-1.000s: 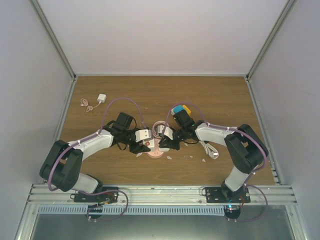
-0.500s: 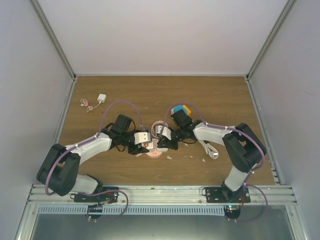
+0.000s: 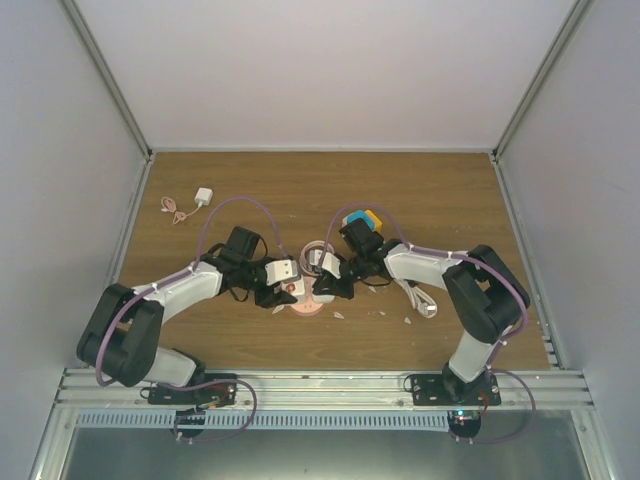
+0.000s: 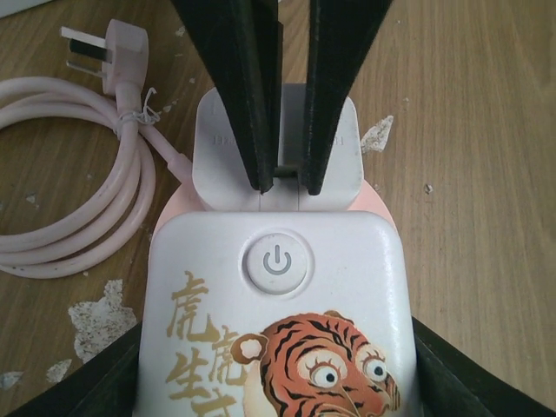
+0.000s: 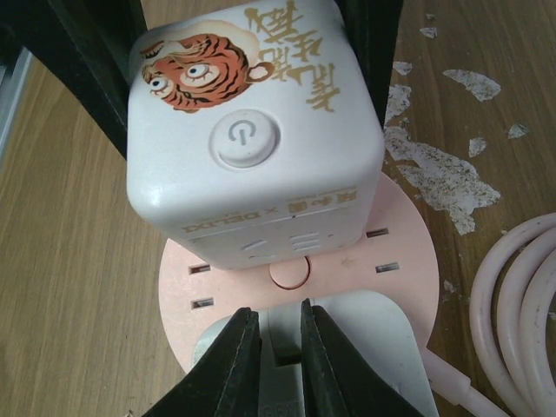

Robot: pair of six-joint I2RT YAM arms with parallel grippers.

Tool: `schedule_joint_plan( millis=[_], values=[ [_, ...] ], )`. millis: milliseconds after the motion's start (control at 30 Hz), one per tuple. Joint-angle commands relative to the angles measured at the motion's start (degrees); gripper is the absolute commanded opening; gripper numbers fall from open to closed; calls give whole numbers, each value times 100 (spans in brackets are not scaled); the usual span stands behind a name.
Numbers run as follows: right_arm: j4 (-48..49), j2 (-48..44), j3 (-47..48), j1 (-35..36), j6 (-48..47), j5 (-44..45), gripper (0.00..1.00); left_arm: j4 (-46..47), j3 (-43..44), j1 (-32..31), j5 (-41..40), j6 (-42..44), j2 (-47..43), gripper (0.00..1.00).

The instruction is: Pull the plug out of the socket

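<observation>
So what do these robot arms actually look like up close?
The left arm and right arm both have smooth white shells between chunky black joints. A thin purple cable loops along each. Each arm ends in two flat, tapering black fingers. I can't make out any markings on them.

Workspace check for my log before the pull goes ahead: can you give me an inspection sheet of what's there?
Surface: wooden table, scuffed, white flakes scattered.
Job's things: white plug against the tiger cube socket, on a pink base.
Clutter: small charger far left; blue-yellow object beyond the right wrist; white cord by the right arm.
Hands: left hand shut on the cube; right hand shut on the plug's ridge.
Cables: pink cord coiled, three-pin end free; purple arm cables.
Surroundings: white walls, metal rail.
</observation>
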Motion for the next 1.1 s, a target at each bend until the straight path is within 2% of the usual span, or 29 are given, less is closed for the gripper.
schedule_joint_plan(
  millis=[0, 167, 333, 500, 600, 867, 1067],
  values=[
    [-325, 482, -173, 179, 61, 904, 17, 258, 512, 126, 1136, -274, 190, 25],
    [-332, 504, -158, 180, 77, 928, 17, 156, 505, 264, 1297, -36, 91, 24],
    [-344, 520, -162, 180, 75, 950, 16, 627, 8, 196, 1082, 639, -579, 25],
    [-418, 580, -114, 180, 52, 923, 16, 971, -71, 157, 887, 992, -630, 25],
    [-413, 583, -125, 180, 61, 928, 16, 961, -13, 145, 914, 752, -601, 24],
    [-391, 619, -88, 185, 95, 993, 16, -78, 631, 302, 1633, 173, -151, 24],
    [-389, 621, -89, 185, 96, 998, 16, -331, 813, 331, 1512, 96, -83, 24]
  ],
)
